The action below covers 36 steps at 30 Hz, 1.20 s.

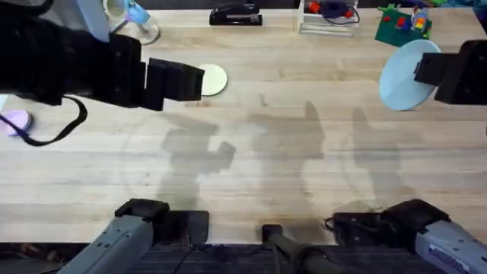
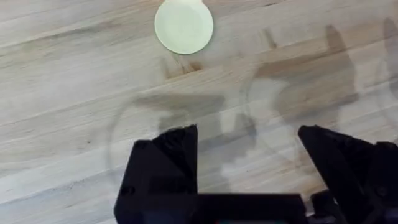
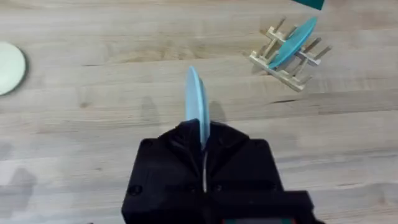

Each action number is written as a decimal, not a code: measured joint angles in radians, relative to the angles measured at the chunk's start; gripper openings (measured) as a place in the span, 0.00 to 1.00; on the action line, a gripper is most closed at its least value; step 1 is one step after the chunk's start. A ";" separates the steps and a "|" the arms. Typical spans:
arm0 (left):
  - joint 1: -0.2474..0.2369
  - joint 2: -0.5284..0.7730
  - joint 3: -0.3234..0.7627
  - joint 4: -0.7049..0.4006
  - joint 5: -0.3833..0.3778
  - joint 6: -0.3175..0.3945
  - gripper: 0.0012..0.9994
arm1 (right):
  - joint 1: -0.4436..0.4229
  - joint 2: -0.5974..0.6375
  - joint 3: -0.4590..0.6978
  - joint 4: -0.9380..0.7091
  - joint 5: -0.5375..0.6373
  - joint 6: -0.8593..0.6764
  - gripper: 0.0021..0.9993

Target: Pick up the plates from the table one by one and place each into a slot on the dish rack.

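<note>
A pale cream-yellow plate lies flat on the table at the back left, and in the left wrist view the same plate rests on the wood ahead of my fingers. My left gripper hovers just left of it, open and empty. My right gripper is raised at the right, shut on a light blue plate held on edge. The dish rack stands beyond it with another blue plate leaning in a slot.
A green toy-brick board sits at the back right, a clear box and a black stapler along the back edge. A purple tape roll lies at the far left. Bare wood spans the middle.
</note>
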 joint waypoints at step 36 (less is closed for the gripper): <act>0.000 0.000 0.000 0.000 0.000 0.000 0.99 | -0.019 0.000 0.000 -0.041 0.323 0.335 0.03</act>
